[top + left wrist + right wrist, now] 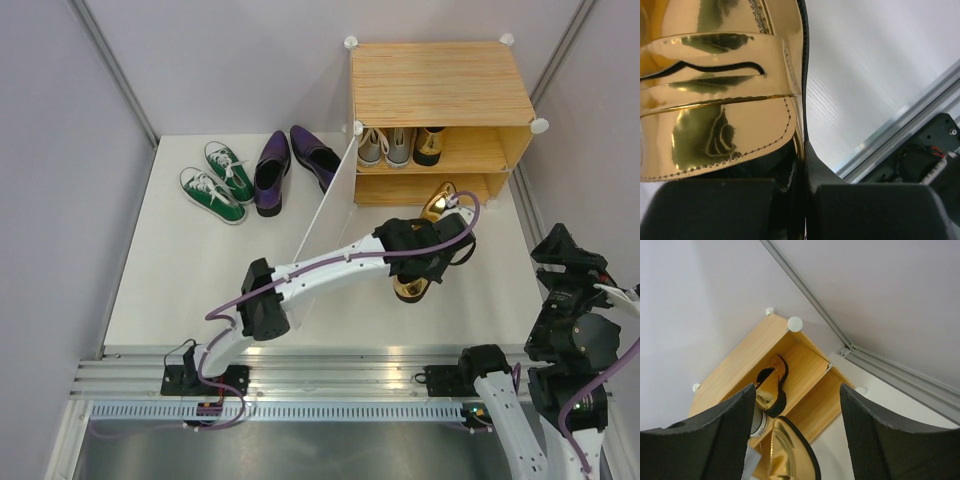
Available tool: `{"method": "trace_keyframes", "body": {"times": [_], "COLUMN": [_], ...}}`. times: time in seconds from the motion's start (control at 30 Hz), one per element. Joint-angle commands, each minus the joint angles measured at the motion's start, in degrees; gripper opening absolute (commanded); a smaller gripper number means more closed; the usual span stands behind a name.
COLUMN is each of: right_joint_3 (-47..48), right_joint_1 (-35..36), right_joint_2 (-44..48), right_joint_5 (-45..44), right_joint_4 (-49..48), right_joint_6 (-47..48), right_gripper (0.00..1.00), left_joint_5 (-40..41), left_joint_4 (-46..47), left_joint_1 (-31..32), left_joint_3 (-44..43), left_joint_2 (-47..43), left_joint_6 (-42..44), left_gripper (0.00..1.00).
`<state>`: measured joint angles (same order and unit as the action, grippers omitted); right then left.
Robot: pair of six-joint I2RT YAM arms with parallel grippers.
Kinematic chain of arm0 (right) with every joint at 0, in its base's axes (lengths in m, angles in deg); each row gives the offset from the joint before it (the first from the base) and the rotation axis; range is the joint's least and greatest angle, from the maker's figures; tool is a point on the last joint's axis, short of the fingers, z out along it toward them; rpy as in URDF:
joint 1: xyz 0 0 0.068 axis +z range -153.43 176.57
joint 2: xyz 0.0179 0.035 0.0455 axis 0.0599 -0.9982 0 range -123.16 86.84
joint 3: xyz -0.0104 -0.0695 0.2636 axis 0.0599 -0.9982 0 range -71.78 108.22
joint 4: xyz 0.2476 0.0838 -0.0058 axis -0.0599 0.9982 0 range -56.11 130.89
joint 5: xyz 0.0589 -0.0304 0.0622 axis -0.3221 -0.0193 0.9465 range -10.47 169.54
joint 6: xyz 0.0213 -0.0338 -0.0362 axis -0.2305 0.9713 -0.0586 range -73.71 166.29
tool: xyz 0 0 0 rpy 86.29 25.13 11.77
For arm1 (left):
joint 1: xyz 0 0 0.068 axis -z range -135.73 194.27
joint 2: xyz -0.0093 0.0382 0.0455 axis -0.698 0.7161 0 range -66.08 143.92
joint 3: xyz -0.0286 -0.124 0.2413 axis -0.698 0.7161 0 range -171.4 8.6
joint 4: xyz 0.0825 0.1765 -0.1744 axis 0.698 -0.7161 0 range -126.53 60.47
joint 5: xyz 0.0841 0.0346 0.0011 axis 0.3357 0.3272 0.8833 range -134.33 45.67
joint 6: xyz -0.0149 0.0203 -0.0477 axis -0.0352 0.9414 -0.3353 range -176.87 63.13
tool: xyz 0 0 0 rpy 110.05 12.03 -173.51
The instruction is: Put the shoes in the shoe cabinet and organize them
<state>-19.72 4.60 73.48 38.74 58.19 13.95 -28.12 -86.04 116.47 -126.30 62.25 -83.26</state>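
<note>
Nearest the rail, the right gripper (797,390) stands with its fingers spread wide and nothing between them, pointed up toward the shoe cabinet (440,85). Further in, the left gripper (802,165) is pinched tight on the side wall of a gold shoe (715,100). From overhead that shoe is on a slant just in front of the cabinet's lower shelf, heel toward the arms and toe toward the opening. It hangs clear of the table. The upper looks stiff and mirror-smooth, so I judge it light but slippery. A thin edge pinch may let it swing, and a hold across the collar near the heel looks the safer purchase. The white door panel (335,185) hangs open to the left of the opening. On the upper shelf stand the grey sneakers (385,147), with the second gold shoe (431,146) just beside them. Farthest off, on the table left of the cabinet, the purple dress shoes (290,160) and green sneakers (215,182) are not yet shelved.
</note>
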Motion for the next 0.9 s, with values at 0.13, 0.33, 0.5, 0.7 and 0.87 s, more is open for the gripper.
{"method": "trace_keyframes", "body": {"times": [0.13, 0.33, 0.5, 0.7, 0.87], "right_joint_3": [-4.7, -6.8, -8.3, -8.9, -8.9], "right_joint_1": [0.0, 0.0, 0.0, 0.0, 0.0], "right_joint_2": [-1.6, -3.2, -3.3, -2.7, -1.6], "right_joint_5": [2.5, 4.8, 5.6, 7.0, 7.8], "right_joint_4": [0.8, 0.8, 0.8, 1.0, 1.8], "right_joint_6": [-1.2, -1.1, -1.8, -2.3, -2.9], "right_gripper": [0.72, 0.72, 0.73, 0.73, 0.73], "left_joint_5": [-12.6, -15.9, -15.9, -15.9, -16.8], "left_joint_4": [9.6, 12.3, 12.3, 12.3, 12.2], "left_joint_1": [-8.7, -11.0, -11.0, -10.1, -9.2], "left_joint_3": [0.4, 2.6, 4.2, 6.7, 8.8], "left_joint_2": [6.4, 9.5, 7.9, 0.5, -9.8], "left_joint_6": [-10.5, -13.5, -13.2, -11.1, -7.8], "left_gripper": [0.02, 0.35, 0.55, 0.61, 0.63]}}
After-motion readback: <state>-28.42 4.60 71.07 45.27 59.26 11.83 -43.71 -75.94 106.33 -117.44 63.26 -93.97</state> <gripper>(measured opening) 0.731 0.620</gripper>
